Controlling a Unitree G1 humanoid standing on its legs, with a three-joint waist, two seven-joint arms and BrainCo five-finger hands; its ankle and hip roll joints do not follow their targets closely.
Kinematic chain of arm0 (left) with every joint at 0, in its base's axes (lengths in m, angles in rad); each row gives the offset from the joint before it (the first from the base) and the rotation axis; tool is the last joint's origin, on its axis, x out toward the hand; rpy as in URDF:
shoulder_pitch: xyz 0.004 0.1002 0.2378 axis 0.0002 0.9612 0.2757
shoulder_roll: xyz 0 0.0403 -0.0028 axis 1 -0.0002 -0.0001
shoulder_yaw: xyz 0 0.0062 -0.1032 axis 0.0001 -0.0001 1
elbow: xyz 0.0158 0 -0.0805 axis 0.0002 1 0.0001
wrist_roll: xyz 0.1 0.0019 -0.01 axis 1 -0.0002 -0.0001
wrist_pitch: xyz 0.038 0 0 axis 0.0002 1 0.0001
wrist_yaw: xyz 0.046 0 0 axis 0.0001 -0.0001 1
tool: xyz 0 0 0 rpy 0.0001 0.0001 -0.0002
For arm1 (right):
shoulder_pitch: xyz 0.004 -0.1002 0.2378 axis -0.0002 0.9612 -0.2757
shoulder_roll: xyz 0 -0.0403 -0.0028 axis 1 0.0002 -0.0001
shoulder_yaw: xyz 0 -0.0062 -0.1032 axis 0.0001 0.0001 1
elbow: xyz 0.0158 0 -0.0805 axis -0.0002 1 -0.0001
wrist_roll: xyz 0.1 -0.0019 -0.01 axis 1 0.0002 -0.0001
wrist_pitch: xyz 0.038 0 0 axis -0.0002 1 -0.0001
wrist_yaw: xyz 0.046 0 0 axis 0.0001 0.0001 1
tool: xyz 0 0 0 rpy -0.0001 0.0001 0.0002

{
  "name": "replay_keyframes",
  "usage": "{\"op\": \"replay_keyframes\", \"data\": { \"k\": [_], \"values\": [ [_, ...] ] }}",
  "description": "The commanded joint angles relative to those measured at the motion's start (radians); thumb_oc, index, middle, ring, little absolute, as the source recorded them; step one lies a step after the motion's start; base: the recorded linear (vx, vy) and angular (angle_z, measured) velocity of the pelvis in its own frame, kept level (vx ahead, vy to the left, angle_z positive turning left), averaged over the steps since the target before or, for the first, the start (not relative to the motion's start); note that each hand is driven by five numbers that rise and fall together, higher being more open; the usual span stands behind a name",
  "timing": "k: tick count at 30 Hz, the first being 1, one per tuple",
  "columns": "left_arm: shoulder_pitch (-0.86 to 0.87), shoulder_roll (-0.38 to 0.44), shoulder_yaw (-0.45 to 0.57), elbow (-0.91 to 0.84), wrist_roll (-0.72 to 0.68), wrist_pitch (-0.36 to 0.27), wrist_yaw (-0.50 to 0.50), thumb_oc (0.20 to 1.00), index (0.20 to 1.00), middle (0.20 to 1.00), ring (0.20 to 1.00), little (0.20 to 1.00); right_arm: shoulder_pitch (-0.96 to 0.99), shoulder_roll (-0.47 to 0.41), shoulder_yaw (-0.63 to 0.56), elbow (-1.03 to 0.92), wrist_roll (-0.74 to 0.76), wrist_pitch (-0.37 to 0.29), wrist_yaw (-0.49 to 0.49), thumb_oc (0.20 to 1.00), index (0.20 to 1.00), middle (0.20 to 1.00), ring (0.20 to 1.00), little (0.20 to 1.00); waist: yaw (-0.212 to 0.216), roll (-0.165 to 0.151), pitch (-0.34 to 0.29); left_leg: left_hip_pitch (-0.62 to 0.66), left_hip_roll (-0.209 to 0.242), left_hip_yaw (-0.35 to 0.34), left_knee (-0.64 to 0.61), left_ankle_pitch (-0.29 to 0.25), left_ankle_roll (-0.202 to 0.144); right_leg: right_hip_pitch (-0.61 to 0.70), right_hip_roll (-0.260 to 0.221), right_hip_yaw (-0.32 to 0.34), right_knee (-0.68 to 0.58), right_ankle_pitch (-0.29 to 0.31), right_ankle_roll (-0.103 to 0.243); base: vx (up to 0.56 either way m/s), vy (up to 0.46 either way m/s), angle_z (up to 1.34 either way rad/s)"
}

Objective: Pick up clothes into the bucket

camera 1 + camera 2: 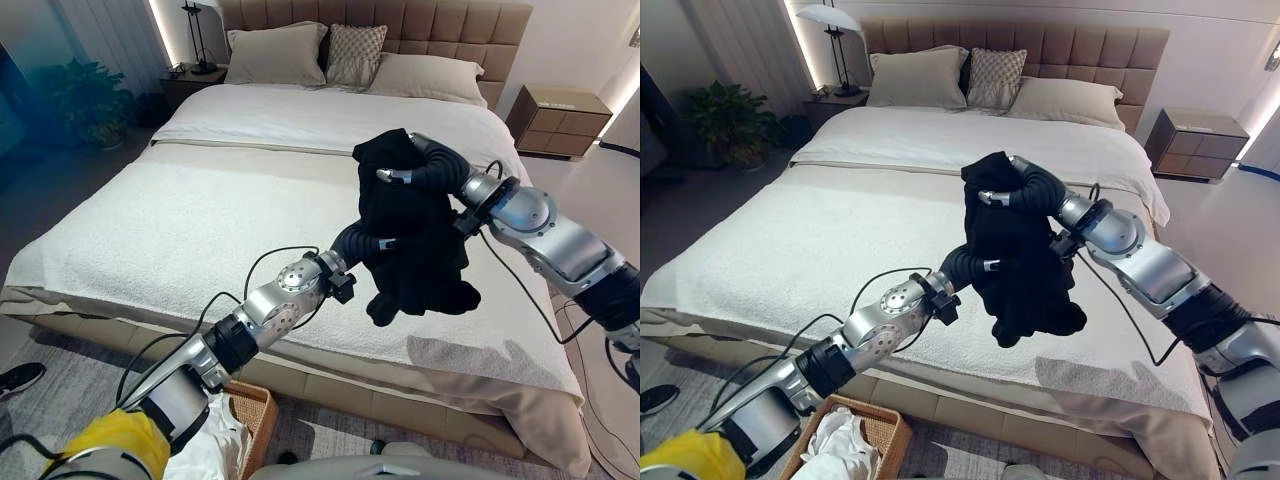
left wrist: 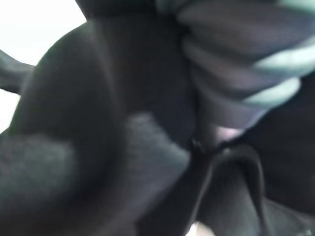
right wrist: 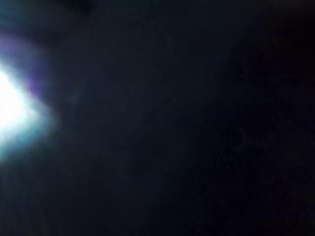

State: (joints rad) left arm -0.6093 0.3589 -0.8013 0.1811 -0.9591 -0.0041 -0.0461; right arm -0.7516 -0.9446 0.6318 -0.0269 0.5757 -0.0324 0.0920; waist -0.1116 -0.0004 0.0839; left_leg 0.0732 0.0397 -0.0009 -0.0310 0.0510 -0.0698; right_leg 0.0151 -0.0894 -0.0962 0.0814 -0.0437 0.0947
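- Bed [image 1: 180, 230] below; both robot hands hold the black garment [image 1: 1015, 250] aloft over its near edge.
- Left robot hand [image 1: 375, 243] and right robot hand [image 1: 395, 175] have fingers showing on the cloth; the right grips it while the left closes on it.
- I'd keep it over the bed and shift my right hand's grip on it.

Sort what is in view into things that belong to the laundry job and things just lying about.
Job: crumpled black garment held up over the bed between the left hand and right hand; woven wicker basket holding white cloth.

Lying about: white-covered bed; beige pillows; wooden nightstand; potted plant; lamp.
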Motion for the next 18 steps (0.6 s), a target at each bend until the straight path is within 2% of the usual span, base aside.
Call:
{"op": "replay_keyframes", "data": {
  "k": [1,7,8,9,10,11,14,15,18],
  "values": [
    [-0.011,-0.098,-0.072,0.026,-0.034,0.01,-0.039,0.2,0.2,0.2,0.2,0.2,-0.087,0.075,-0.139,-0.109,0.069,-0.102,-0.067,0.2,0.2,0.2,0.2,0.2,0.005,-0.06,-0.034,-0.031,-0.021,-0.016,0.077,-0.099,-0.004,0.039,-0.05,-0.044,-0.056,0.025,0.059,0.0,0.0,0.0],
    [0.06,-0.096,-0.039,0.013,-0.063,0.016,-0.036,0.2,0.2,0.2,0.2,0.2,-0.031,0.091,-0.216,-0.113,0.06,-0.115,-0.095,0.2,0.2,0.2,0.2,0.2,0.009,-0.063,-0.034,-0.033,-0.021,-0.023,0.078,-0.099,-0.003,0.041,-0.051,-0.049,-0.054,0.023,0.057,0.0,0.0,0.0],
    [0.072,-0.09,-0.028,0.004,-0.064,0.015,-0.038,0.2,0.2,0.2,0.2,0.2,-0.021,0.088,-0.234,-0.113,0.054,-0.116,-0.103,0.269,0.269,0.269,0.269,0.269,0.01,-0.063,-0.034,-0.033,-0.021,-0.024,0.078,-0.099,-0.003,0.041,-0.051,-0.051,-0.054,0.022,0.057,0.0,0.0,0.0],
    [0.084,-0.086,-0.023,-0.004,-0.067,0.015,-0.038,0.2,0.2,0.2,0.2,0.2,-0.01,0.087,-0.249,-0.115,0.05,-0.117,-0.106,0.429,0.429,0.429,0.429,0.429,0.011,-0.064,-0.035,-0.034,-0.022,-0.025,0.078,-0.1,-0.003,0.042,-0.051,-0.052,-0.054,0.022,0.057,0.0,0.002,0.04],
    [0.096,-0.078,-0.011,-0.015,-0.069,0.015,-0.039,0.2,0.2,0.2,0.2,0.2,0.002,0.083,-0.267,-0.112,0.046,-0.12,-0.113,0.555,0.555,0.555,0.555,0.555,0.012,-0.064,-0.034,-0.035,-0.022,-0.025,0.079,-0.1,-0.003,0.042,-0.052,-0.053,-0.054,0.022,0.057,0.0,0.002,0.07],
    [0.122,-0.052,0.012,-0.04,-0.064,0.013,-0.043,0.2,0.2,0.2,0.2,0.2,0.029,0.07,-0.31,-0.111,0.022,-0.123,-0.128,1.0,1.0,1.0,1.0,1.0,0.014,-0.064,-0.034,-0.035,-0.024,-0.027,0.078,-0.1,-0.002,0.043,-0.052,-0.054,-0.054,0.021,0.058,0.0,0.003,0.08],
    [0.143,-0.03,0.026,-0.065,-0.057,0.013,-0.049,0.2,0.2,0.2,0.2,0.2,0.055,0.07,-0.343,-0.096,0.015,-0.125,-0.138,1.0,1.0,1.0,1.0,1.0,0.018,-0.065,-0.035,-0.036,-0.024,-0.029,0.08,-0.101,-0.001,0.043,-0.052,-0.055,-0.053,0.02,0.057,0.0,0.002,0.04],
    [0.176,0.001,0.057,-0.098,-0.05,0.01,-0.054,0.2,0.2,0.2,0.2,0.2,0.09,0.061,-0.387,-0.082,0.001,-0.125,-0.149,1.0,1.0,1.0,1.0,1.0,0.02,-0.064,-0.037,-0.038,-0.025,-0.033,0.081,-0.102,0.0,0.042,-0.054,-0.058,-0.052,0.02,0.057,0.0,0.0,0.0],
    [0.215,0.022,0.097,-0.13,-0.044,0.006,-0.057,0.2,0.2,0.2,0.2,0.2,0.14,0.069,-0.431,-0.058,-0.022,-0.12,-0.155,1.0,1.0,1.0,1.0,1.0,0.025,-0.066,-0.038,-0.04,-0.028,-0.036,0.084,-0.104,0.001,0.043,-0.055,-0.059,-0.051,0.019,0.056,0.0,0.0,0.0]
  ]
}}
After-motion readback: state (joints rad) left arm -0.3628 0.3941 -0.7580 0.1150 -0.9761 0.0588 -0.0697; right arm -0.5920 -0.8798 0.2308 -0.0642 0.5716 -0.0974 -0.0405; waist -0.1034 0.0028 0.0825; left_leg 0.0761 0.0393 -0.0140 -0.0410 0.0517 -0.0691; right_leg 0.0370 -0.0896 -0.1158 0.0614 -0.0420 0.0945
